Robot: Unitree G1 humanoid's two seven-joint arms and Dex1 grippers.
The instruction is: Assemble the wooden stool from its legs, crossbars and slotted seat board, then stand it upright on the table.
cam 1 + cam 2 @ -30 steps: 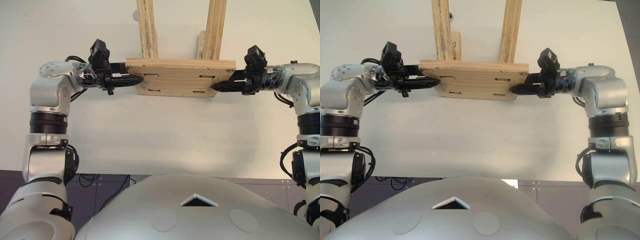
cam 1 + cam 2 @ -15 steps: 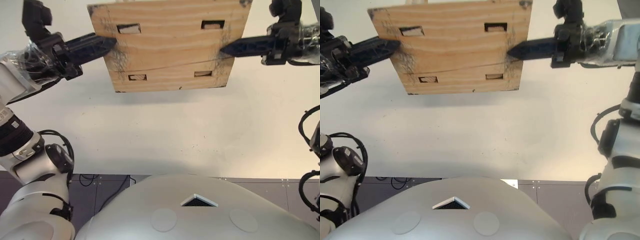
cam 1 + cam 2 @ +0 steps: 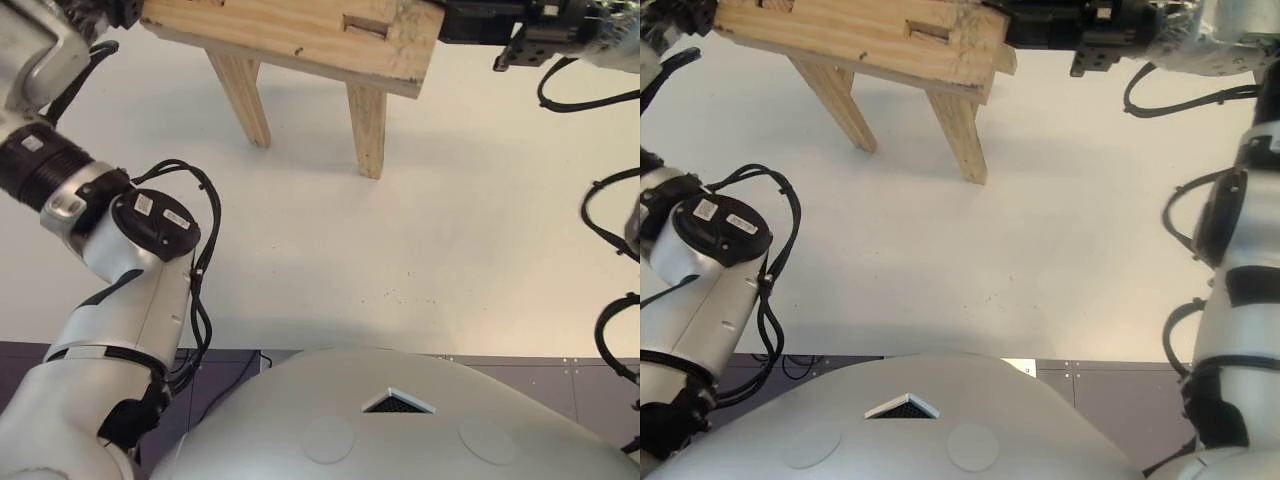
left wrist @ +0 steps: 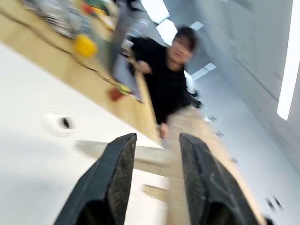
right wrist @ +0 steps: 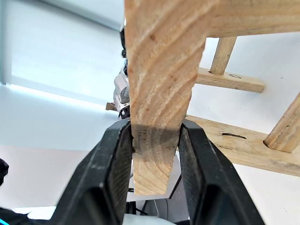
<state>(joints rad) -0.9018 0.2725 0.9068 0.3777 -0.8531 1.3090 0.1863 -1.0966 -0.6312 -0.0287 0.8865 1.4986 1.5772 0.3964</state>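
The wooden stool [image 3: 300, 35] is upright at the top of the eye views, with its slotted seat board on top. Two legs [image 3: 368, 130] point down at the white table [image 3: 450, 230]; I cannot tell whether they touch it. My right gripper [image 3: 450, 20] is shut on the seat's right edge. In the right wrist view its fingers [image 5: 112, 159] clamp the board's end [image 5: 164, 70], with a crossbar [image 5: 225, 79] beyond. My left gripper [image 3: 125, 8] is at the seat's left end. In the left wrist view its fingers [image 4: 117, 159] stand apart with nothing between them.
The white table stretches bare in front of the stool and to both sides. Its near edge [image 3: 400, 352] runs just ahead of my body. My left arm's elbow and cables [image 3: 150, 225] hang low over the table's left part.
The stool has swung from lying with its seat facing me to upright with legs down, and has come nearer. Both arms rose with it to the top of the view.
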